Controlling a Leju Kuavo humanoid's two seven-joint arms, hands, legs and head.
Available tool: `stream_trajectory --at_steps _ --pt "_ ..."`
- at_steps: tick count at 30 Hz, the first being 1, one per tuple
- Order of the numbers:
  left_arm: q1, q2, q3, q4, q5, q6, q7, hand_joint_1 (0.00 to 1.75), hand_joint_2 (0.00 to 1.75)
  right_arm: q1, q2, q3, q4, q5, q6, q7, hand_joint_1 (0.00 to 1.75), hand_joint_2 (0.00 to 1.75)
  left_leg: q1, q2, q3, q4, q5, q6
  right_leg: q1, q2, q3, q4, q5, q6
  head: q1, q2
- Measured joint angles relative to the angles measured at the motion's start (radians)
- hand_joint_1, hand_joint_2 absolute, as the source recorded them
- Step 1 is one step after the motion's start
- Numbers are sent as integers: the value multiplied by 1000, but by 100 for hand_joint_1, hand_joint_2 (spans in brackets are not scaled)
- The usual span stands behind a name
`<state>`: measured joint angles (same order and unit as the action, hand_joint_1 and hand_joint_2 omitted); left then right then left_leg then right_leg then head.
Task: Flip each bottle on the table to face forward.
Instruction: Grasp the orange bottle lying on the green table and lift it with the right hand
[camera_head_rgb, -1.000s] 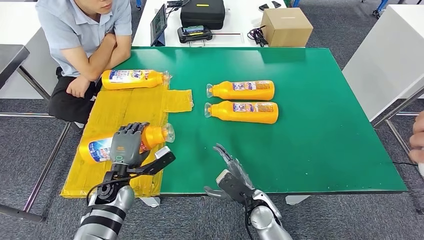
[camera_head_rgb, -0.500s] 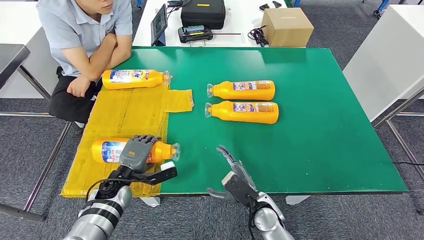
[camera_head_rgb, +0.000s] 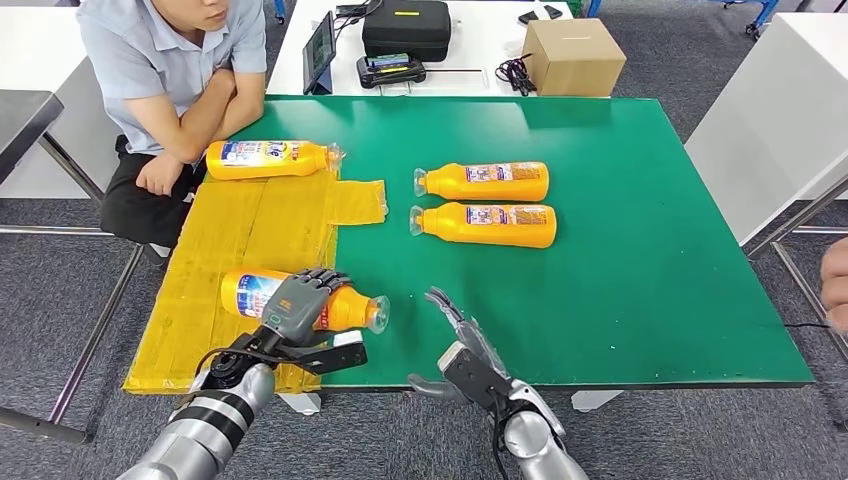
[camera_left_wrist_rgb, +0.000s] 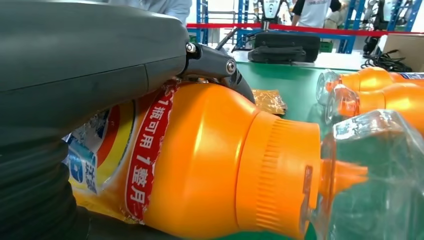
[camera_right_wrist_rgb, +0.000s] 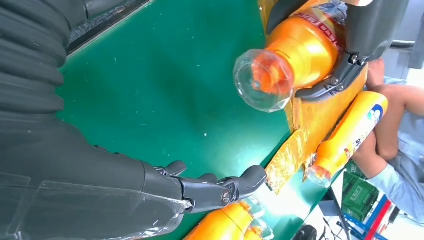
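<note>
Robot's left hand held an orange bottle lying near the front of a green table.

From the head view, the left hand (camera_head_rgb: 300, 305) wrapped the near bottle (camera_head_rgb: 305, 302), clear cap over the green table (camera_head_rgb: 650, 280); the right hand (camera_head_rgb: 470, 355) hovered open, holding nothing. Three more bottles lay farther back. The left wrist view showed fingers (camera_left_wrist_rgb: 220, 62) curled over its shoulder. The right wrist view showed spread fingers (camera_right_wrist_rgb: 215, 187) above the mat.

Even overhead light gives my head view a bright, sharp picture with soft shadows under the green table (camera_head_rgb: 650, 300). My left wrist view blurs at the clear cap (camera_left_wrist_rgb: 375, 175). My right wrist view shows white glare toward one edge.
</note>
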<state>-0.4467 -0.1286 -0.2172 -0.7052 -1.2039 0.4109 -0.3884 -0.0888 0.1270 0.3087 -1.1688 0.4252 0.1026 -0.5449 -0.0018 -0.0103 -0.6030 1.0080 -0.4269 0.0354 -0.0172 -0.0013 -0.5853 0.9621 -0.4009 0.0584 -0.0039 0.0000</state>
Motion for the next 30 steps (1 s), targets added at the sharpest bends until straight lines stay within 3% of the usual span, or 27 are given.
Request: stream_trajectory --at_steps 4,10,15,23,30 --pt "-6 3 -11 22 5 -35 55 0 175 0 0 0 4 -6 0 -3 0 175 0 1 0 0 0 0 0 0 0 0 0 0 0 0" --pt "-69 5 -22 102 -96 -95 246 0 175 -16 1 -15 26 -29 6 -9 0 175 0 0 4 0 0 0 0 0 4 0 0 0 0 0" --pt "-118 5 -29 162 -161 -136 340 0 175 -25 2 -51 57 -39 15 -11 0 175 0 0 10 -1 -1 -2 0 0 9 0 0 -3 0 0" --pt "-129 -1 -30 181 -211 -121 376 0 175 -22 7 -87 76 -27 16 -13 0 175 1 1 12 -1 3 -5 1 0 9 1 2 -6 0 0" --pt "-121 -12 -28 166 -228 -107 352 0 175 -15 12 -107 78 -13 14 -8 0 175 0 1 12 -1 3 -5 1 0 9 1 2 -5 0 0"
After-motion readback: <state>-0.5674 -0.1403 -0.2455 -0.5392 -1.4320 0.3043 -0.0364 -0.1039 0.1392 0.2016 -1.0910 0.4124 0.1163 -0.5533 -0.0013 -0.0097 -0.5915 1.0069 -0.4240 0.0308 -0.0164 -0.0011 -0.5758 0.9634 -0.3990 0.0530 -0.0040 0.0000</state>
